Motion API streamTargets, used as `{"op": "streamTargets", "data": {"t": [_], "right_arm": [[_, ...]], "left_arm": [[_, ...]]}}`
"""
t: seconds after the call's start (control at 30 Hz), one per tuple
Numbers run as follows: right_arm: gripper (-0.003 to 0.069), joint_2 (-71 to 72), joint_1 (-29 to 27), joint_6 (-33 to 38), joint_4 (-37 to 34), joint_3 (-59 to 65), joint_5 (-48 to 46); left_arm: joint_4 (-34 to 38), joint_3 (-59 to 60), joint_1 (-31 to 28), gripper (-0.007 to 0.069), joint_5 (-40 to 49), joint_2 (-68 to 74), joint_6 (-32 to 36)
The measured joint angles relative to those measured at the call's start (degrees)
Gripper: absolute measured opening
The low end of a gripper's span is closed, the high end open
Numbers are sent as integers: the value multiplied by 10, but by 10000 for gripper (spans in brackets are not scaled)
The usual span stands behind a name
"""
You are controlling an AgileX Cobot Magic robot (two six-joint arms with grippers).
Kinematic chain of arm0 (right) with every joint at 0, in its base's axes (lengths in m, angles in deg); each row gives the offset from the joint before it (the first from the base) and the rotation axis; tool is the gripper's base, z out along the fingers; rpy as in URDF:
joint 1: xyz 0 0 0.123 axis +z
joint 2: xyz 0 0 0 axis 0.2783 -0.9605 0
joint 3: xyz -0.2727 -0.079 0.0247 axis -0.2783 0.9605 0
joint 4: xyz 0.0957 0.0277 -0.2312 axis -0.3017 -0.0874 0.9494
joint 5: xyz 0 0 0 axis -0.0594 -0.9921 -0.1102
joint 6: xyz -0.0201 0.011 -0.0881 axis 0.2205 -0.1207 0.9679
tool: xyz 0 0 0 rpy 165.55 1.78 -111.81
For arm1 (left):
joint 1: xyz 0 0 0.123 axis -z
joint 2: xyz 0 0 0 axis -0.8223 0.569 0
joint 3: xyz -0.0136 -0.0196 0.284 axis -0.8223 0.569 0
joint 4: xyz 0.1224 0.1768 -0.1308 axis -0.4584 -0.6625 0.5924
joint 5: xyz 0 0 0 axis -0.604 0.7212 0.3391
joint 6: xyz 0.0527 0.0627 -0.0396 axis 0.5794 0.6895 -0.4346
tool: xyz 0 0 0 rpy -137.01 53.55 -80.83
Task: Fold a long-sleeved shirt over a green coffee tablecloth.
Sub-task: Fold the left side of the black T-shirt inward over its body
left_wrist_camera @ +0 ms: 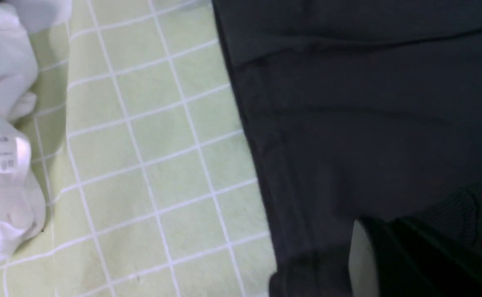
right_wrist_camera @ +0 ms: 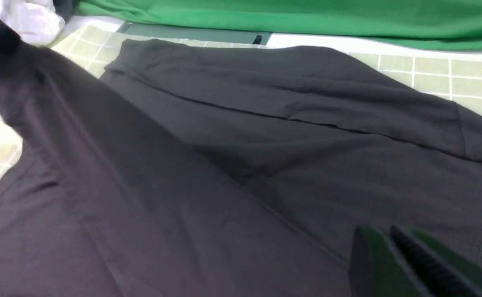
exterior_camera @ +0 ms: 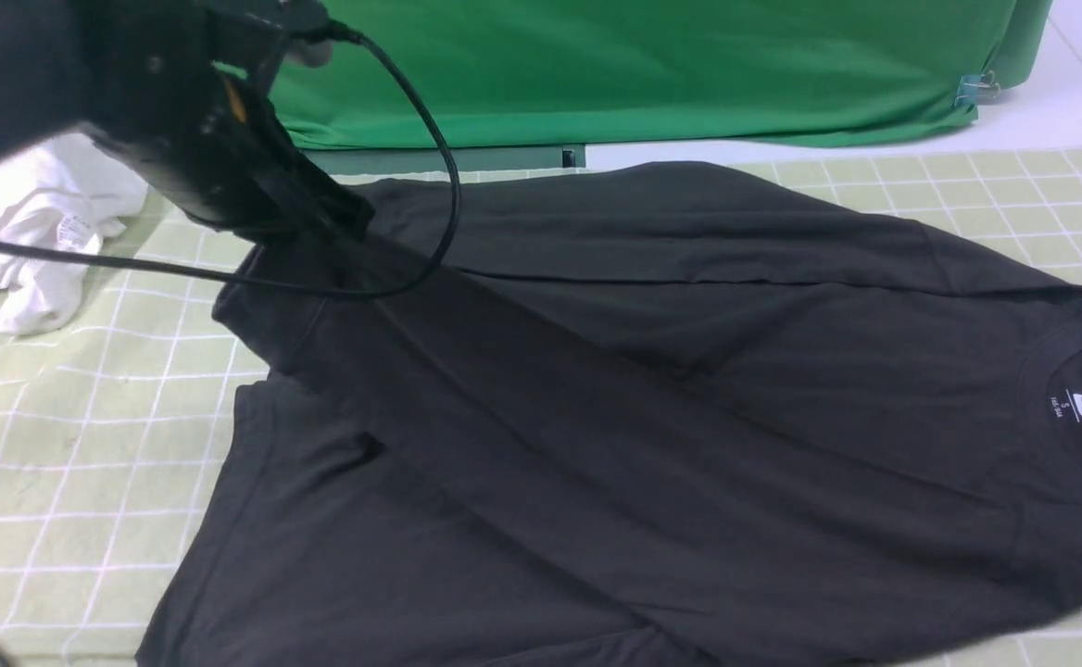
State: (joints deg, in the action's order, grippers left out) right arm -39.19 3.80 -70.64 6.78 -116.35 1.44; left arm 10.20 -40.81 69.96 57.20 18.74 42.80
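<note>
Left gripper (exterior_camera: 337, 232): clenched on the sleeve (exterior_camera: 522, 343) end of the black shirt (exterior_camera: 652, 445), which I see spread on the checked tablecloth (exterior_camera: 69, 445), sleeve running diagonally away from it toward the collar (exterior_camera: 1074, 357).

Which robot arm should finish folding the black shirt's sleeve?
Left. The left gripper pinches the sleeve, stretched tight across the shirt; the right gripper seems to hold nothing.

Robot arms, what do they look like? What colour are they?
The left arm is black and boxy, with a small orange mark and a thin black cable looping off it. The right gripper has dark fingers, one with a ribbed pad.
</note>
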Motion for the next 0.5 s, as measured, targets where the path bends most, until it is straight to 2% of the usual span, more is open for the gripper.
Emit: {"op": "streamTargets", "data": {"t": [0.27,0.5], "right_arm": [[69,0,0,-1,0,0,0],[70,0,0,-5,0,0,0]], "left_arm": [[-18,-19,-11,16,-4,86,-15],[-65,-26,-11,16,-22,110,-49]]}}
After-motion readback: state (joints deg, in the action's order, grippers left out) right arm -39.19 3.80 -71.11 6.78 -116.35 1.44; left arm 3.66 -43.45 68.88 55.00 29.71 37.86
